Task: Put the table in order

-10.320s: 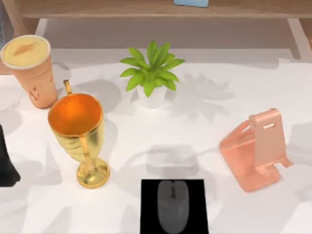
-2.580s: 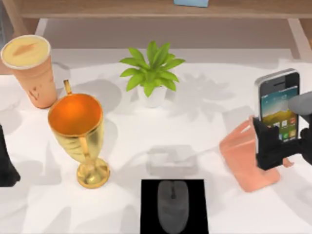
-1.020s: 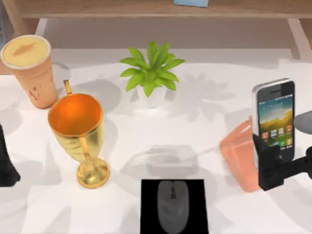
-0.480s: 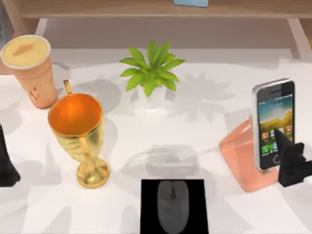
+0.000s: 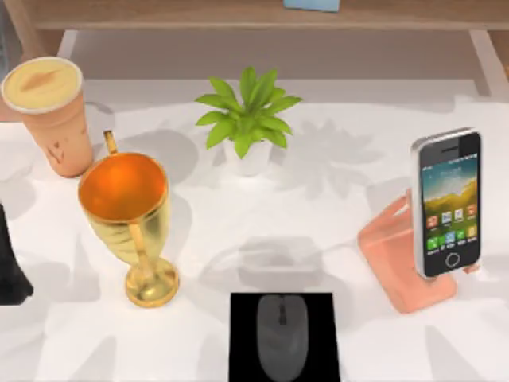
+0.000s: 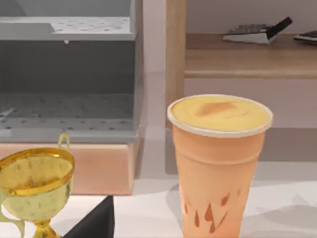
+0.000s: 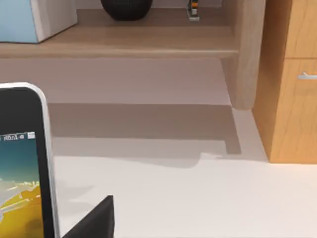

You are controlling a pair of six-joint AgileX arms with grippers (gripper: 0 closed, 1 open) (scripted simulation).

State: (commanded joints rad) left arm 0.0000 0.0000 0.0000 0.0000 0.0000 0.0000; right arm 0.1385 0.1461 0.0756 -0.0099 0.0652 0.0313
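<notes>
Phone [image 5: 447, 203]: now upright on the pink stand [image 5: 395, 263], bench [image 5: 334, 191] right; my right end effector withdrawn, its opening untellable; placement apparently done.

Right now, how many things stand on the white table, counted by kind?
Drinking vessels: 2, the cup and the gold goblet
Plant: 1
Phone: 1
Phone stand: 1
Mouse: 1
Mouse pad: 1
Total: 7 on the table
</notes>
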